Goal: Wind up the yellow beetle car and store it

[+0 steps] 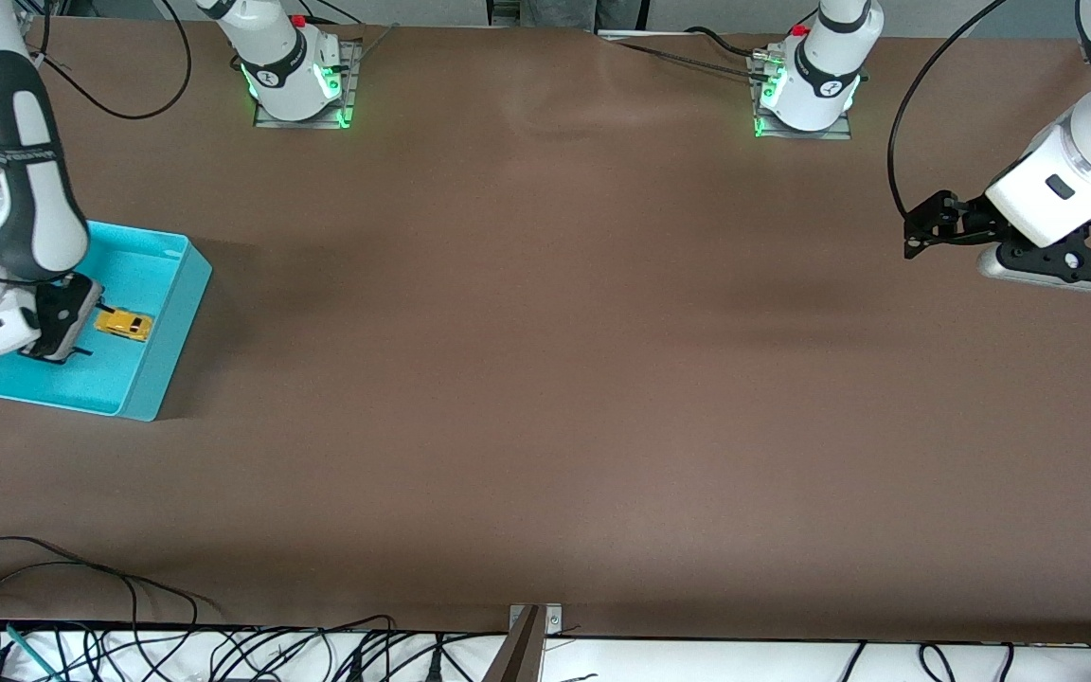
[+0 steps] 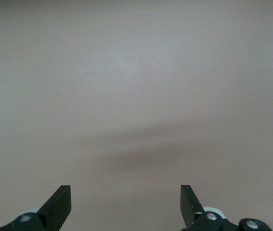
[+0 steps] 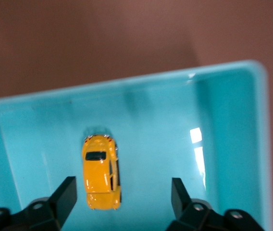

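From the front view, my right gripper (image 1: 81,327) hangs over a turquoise bin (image 1: 171,332) at the right arm's end of the table (image 1: 545,379). The yellow beetle car (image 1: 123,325) lies inside that bin on its floor, just beside my fingers and free of them. It is a tiny yellow-orange car with a rounded body, far smaller than my hand. My left gripper (image 1: 920,227) waits in the air over bare brown table at the left arm's end, well apart from the bin.

In the left wrist view, my left gripper (image 2: 126,202) has its two black fingertips (image 2: 59,199) spread wide with nothing between them; only the brown table (image 2: 136,72) and a soft shadow show below.

In the right wrist view, my right gripper (image 3: 124,197) is also spread wide and grips nothing. The yellow beetle car (image 3: 101,172) sits on its wheels on the bin's floor, between my fingertips (image 3: 67,192) and closer to one of them. I see its roof and hood from above: glossy yellow-orange paint, a dark windscreen, dark side windows, a rounded nose. The turquoise bin (image 3: 259,144) shows its rim and one rounded corner, with bright glints on its floor.
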{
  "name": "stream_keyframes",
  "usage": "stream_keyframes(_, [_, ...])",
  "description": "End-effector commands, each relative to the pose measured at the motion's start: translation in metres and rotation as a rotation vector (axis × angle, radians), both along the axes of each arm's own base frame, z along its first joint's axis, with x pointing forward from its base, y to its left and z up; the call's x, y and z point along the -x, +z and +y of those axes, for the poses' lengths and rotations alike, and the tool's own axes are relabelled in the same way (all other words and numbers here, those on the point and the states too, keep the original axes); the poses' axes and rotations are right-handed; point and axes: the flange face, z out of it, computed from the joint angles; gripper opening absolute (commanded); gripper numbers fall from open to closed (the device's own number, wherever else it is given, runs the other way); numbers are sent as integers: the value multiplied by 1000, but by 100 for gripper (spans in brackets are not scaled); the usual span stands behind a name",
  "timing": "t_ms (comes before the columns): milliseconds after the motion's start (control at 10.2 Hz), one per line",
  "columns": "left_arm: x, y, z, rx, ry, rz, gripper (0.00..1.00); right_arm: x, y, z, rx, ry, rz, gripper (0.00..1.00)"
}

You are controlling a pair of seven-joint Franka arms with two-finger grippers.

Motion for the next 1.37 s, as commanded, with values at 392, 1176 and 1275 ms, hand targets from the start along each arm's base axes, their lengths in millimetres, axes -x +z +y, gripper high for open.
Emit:
stream_keyframes(392, [-5,4,2,-16,10,-7,100,-58,166,72,12,-641,22,100])
stream_keyframes(1176, [-9,-1,8,-19,22,0,100,-37,204,157,62,-1196,24,100])
stream_keyframes(1275, [-10,-4,8,-19,22,5,100,-23,200,155,58,-1191,-13,100])
